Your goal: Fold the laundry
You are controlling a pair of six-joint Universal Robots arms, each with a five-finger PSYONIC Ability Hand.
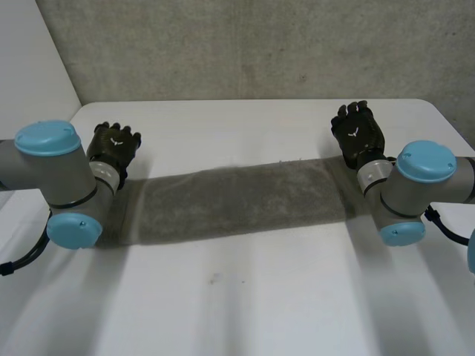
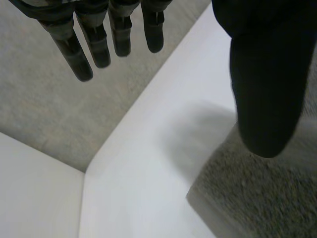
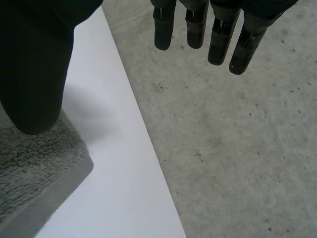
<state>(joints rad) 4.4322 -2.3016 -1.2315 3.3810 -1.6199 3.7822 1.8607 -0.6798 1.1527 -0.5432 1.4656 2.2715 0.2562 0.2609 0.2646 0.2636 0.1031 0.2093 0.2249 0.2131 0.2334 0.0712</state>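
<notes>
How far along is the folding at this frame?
Done, it seems: the grey terry towel lies as a long narrow strip across the white table, suggesting a lengthwise fold. In hand: nothing; the left robot hand and right robot hand sit open at the strip's ends, gripping no cloth. Left: probably folding the strip end to end.

White table [image 1: 237, 297] under the left hand [image 1: 113, 144] and the right hand [image 1: 357, 132], both close to its far edge. Small dark speck [image 1: 214, 279] on the table top, about between the two hands but well to the near side of them. Grey concrete surface [image 1: 260, 44] beyond the fingertips of both hands, rough and spotted, starting just past the table edge. White panel [image 1: 30, 59] at the outer side of the left hand, meeting the concrete near the table corner.
</notes>
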